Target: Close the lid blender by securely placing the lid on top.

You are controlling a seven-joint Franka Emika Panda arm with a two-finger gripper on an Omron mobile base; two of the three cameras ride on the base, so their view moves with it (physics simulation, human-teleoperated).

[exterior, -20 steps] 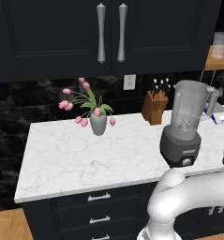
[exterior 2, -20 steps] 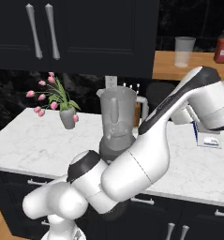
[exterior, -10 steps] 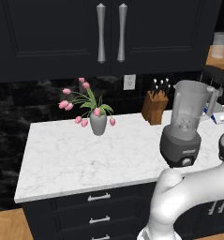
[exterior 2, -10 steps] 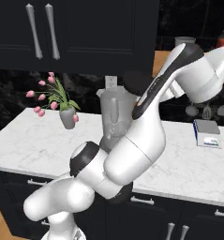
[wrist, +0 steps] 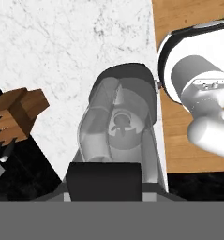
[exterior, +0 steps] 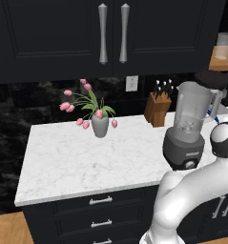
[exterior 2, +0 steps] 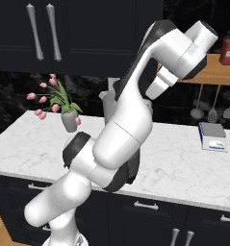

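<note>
Translucent grey blender [exterior: 186, 126], jar uncovered

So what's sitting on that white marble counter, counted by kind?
Grey vase of pink tulips: 1
Wooden knife block: 1
Dark grey blender with translucent jar: 1
Small white kitchen scale: 1
Total: 4

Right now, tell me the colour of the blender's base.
Dark grey. The blender base shows best in the left base view.
</note>
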